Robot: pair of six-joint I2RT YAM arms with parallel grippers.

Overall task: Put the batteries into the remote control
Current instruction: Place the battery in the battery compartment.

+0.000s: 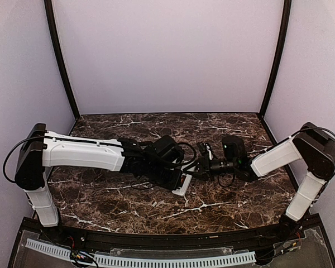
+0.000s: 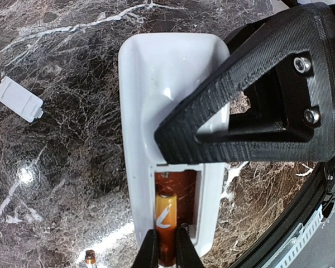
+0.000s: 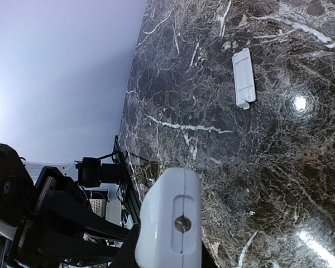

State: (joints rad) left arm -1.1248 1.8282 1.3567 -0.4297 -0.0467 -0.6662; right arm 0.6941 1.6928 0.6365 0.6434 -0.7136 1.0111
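- A flat white rectangular plastic remote control [image 2: 156,72] is held back-up above the dark, white-veined marble surface [image 2: 61,167]. Its battery bay is uncovered at the 6 o'clock end in the left wrist view. It is raised clear of the surface.
- A slim orange-copper cylindrical battery [image 2: 166,215] lies lengthwise in that bay. The left jaws are closed on its near end, one tip on either side.
- The right jaws appear clamped on the remote control. One black ribbed finger [image 2: 251,106] crosses the casing toward 2 o'clock, and the right wrist view shows a white end of the casing between the tips.
- A small white plastic bay cover [image 2: 19,99] lies well apart at 10 o'clock of the remote control. A second cell [image 2: 90,257] shows only its copper tip at 7 o'clock, by the frame's lower edge.
- The battery looks light, stiff and smooth-jacketed, so it is likely to roll or swivel in a pinch. It is best taken across mid-barrel, leaving both ends free for the contacts.
- The remote control looks like light, glossy hollow plastic that is apt to skid when pushed. It is best braced by its long edges, clear of the bay.
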